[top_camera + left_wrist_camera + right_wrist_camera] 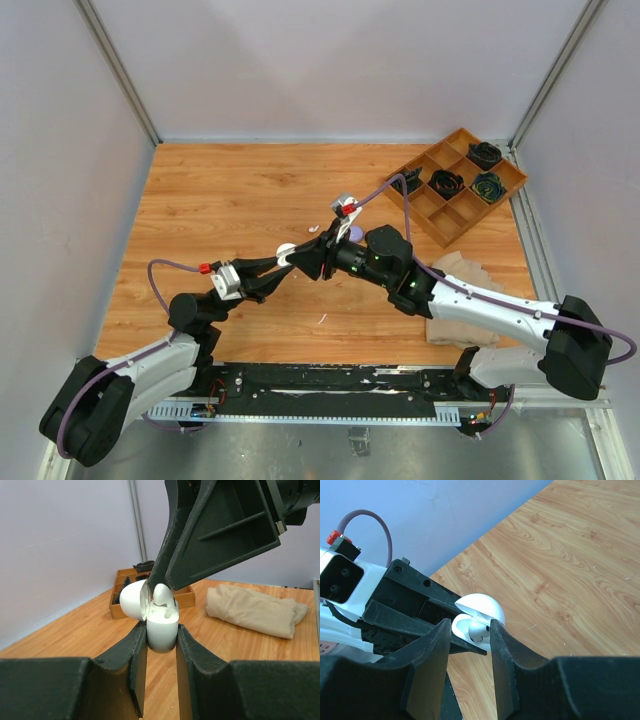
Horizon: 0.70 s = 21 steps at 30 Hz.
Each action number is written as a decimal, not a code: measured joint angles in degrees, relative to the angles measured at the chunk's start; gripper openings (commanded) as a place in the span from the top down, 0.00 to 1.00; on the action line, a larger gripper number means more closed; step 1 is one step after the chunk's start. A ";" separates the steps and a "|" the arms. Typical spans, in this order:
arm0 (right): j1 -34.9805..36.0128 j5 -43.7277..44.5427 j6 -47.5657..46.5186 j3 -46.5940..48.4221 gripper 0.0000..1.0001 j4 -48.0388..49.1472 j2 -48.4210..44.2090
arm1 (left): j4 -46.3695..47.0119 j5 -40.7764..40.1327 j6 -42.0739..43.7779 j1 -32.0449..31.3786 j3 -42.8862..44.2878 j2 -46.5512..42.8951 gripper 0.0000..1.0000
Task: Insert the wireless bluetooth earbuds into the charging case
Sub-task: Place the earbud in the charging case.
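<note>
While the left tool (161, 641) clamps the white charging case (162, 626) upright above the surface (250, 652), lid (132, 600) hinged open, a white earbud (162, 594) stands in one well, seemingly not fully seated. The right tool (470, 630) straddles it, jaws narrowly apart, apparently not pinching. Best practice: lift straight clear without snagging the bud, then press it gently home against a steady left grip.

The top view looks down from high behind the arm bases toward twelve o'clock, over the whole worktop (220, 200). The left wrist view sits close behind the left jaws, facing two o'clock. The right wrist view sits close behind the right jaws, facing nine. All three share the charging case (287, 252).
</note>
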 measured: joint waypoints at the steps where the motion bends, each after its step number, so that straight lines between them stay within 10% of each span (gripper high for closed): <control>1: 0.02 0.13 -0.22 -0.02 0.60 -0.13 -0.22 | -0.02 0.00 0.00 0.00 0.00 0.00 1.00; 21: -2.38 4.52 -11.43 0.00 0.41 -10.29 -3.61 | -2.60 -3.63 -0.42 0.00 0.00 -1.25 1.00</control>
